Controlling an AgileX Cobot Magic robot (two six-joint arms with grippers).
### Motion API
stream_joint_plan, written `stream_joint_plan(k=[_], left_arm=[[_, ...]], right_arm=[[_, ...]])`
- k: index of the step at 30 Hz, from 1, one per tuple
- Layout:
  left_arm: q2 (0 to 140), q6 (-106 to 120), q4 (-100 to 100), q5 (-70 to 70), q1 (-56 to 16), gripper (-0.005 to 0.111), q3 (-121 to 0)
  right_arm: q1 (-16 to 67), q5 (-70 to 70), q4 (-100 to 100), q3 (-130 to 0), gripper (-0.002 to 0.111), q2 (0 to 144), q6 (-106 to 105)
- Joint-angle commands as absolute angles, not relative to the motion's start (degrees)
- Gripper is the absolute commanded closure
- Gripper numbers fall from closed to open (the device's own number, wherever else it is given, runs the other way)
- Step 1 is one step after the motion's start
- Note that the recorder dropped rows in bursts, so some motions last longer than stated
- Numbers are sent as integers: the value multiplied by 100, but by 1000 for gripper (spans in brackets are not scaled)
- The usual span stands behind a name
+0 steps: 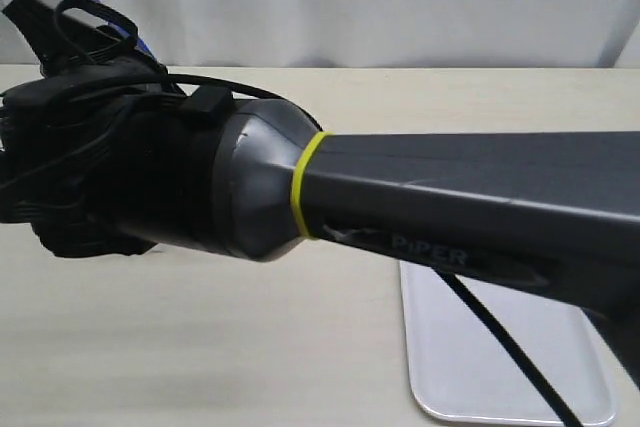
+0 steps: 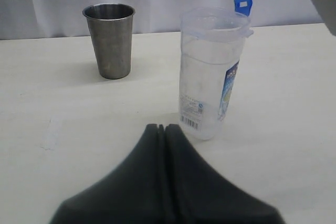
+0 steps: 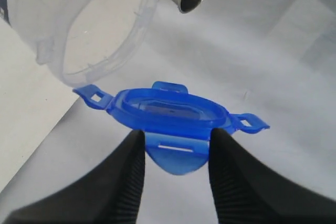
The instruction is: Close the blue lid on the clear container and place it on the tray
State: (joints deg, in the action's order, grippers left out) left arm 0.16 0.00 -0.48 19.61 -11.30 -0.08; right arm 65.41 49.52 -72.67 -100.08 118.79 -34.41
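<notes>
The white tray (image 1: 480,367) lies flat at the exterior view's lower right. The clear container (image 2: 210,77) stands upright and open, near a steel cup (image 2: 110,40). The right gripper (image 3: 176,140) clamps the blue lid (image 3: 173,111) over the container's mouth. The left gripper's (image 2: 163,128) jaws are pressed together, empty.

The exterior view faces a white backdrop across the table (image 1: 150,347), but a dark arm (image 1: 450,207) crosses so near the lens that it fills the middle band of the frame. Only the tray (image 1: 480,367) shows, at lower right, and a bit of the blue lid, at upper left. The left wrist view sits low, looking almost level over the left gripper (image 2: 161,128) at the clear container (image 2: 210,77) close ahead and a metal cup (image 2: 110,40) farther back. The right wrist view looks past the right gripper (image 3: 176,137), very near the blue lid (image 3: 173,111), obliquely into the container's open mouth. Both wrist views share the container, lid and cup.
</notes>
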Motion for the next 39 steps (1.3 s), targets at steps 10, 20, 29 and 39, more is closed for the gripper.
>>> stream_joint_plan(k=[10, 20, 29, 39], left_arm=[[0, 0, -66, 1899, -1103, 107, 0], [0, 0, -66, 1899, -1103, 107, 0], [0, 0, -66, 1899, -1103, 107, 0], [0, 0, -66, 1899, -1103, 107, 0]], right_arm=[[6572, 5107, -7115, -10027, 104, 12181, -4334], [6834, 5175, -7414, -10027, 104, 12181, -4634], [6746, 5867, -7526, -10248, 104, 12101, -1924], [4305, 5736, 69, -10325, 100, 11052, -1485]])
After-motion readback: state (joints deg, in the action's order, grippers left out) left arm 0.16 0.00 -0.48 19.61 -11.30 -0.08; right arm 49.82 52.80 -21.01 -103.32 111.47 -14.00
